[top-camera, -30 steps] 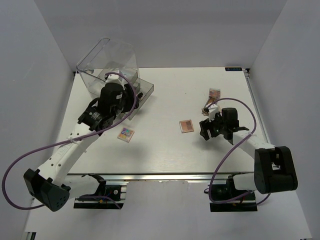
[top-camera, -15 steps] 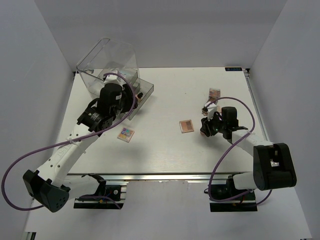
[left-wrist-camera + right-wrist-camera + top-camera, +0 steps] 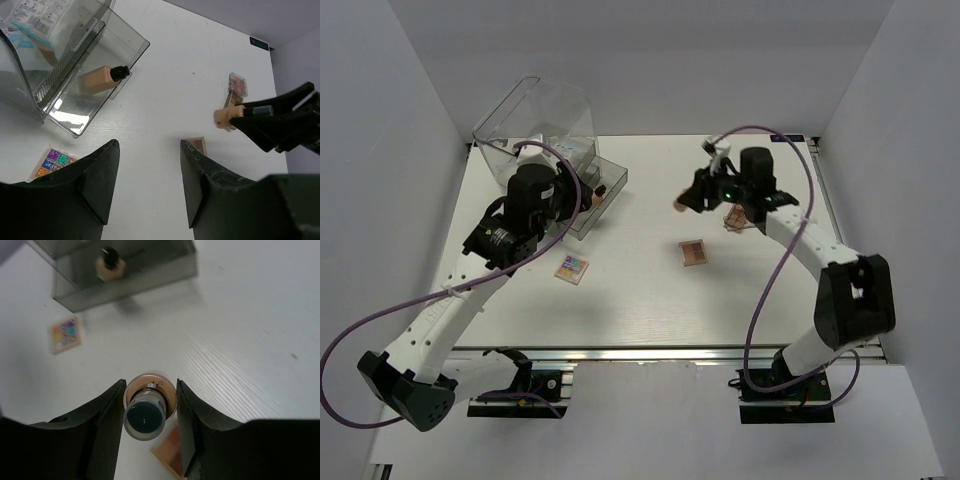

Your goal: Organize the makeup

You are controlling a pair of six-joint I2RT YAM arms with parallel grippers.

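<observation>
Your right gripper (image 3: 150,412) is clamped on 1 tan bottle (image 3: 150,385), held above the table just right of its middle. Your left gripper (image 3: 149,147) hangs with jaws apart near the clear drawer (image 3: 131,54) on the far left, where the other bottle (image 3: 97,80) lies.

One tan, dark-capped bottle (image 3: 149,410) is held clear of the tabletop (image 3: 640,300) in the right gripper (image 3: 149,390). The other bottle (image 3: 99,80) lies on its side in the drawer (image 3: 97,107). A multicoloured palette (image 3: 571,268) and a brown palette (image 3: 693,252) lie flat on the tabletop, well apart.
</observation>
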